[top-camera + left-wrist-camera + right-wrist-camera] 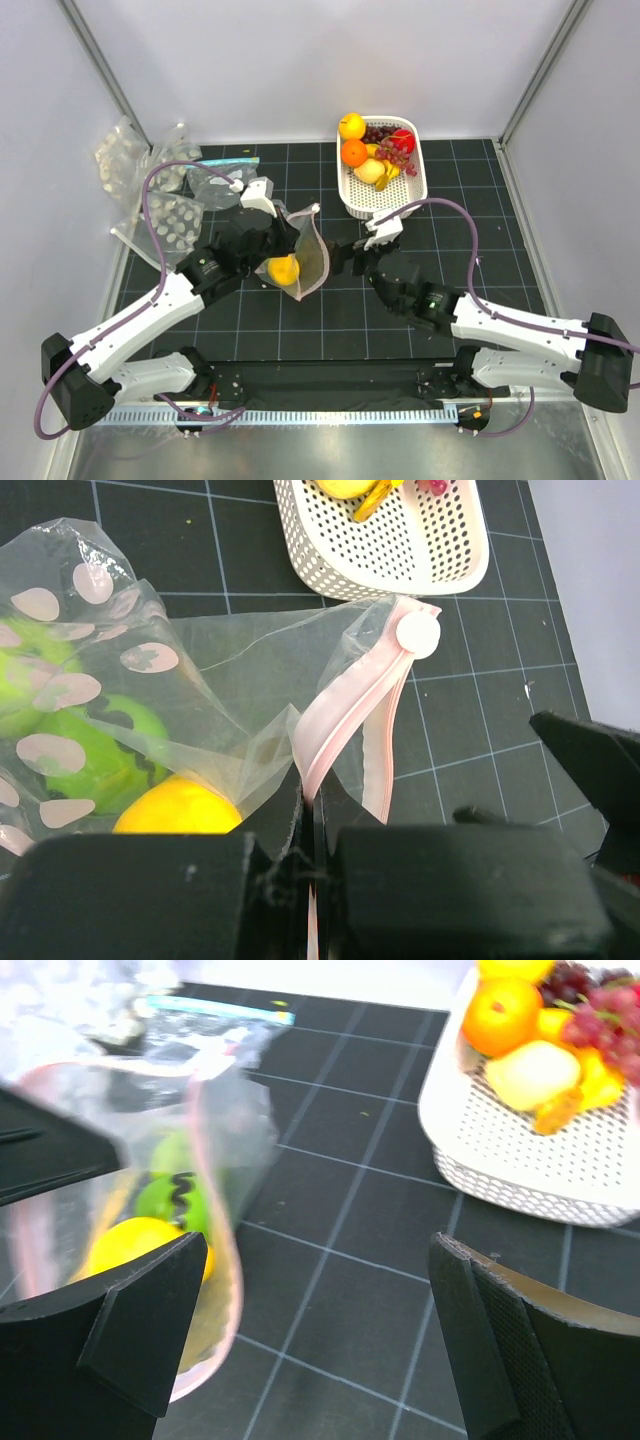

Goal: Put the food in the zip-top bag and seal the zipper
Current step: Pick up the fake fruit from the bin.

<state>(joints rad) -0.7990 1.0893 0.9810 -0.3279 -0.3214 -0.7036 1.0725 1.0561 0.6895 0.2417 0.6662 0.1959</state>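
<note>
Zip-top bag (308,252), soft clear film printed with pale dots, is standing crumpled at mid-table, just left of the white perforated basket (365,208); it is holding a round yellow fruit (283,270) and something green (95,755); the left gripper (312,845) is pinching the ribbed pinkish zipper (345,715); the right gripper (320,1300) is hovering spread wide beside the mouth; the basket is carrying oranges (354,152), grapes (379,132) and other fruit.

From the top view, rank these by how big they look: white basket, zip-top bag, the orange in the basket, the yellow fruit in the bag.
1. white basket
2. zip-top bag, seen partly edge-on
3. orange and yellow fruit: they look alike, so not ranked.
</note>
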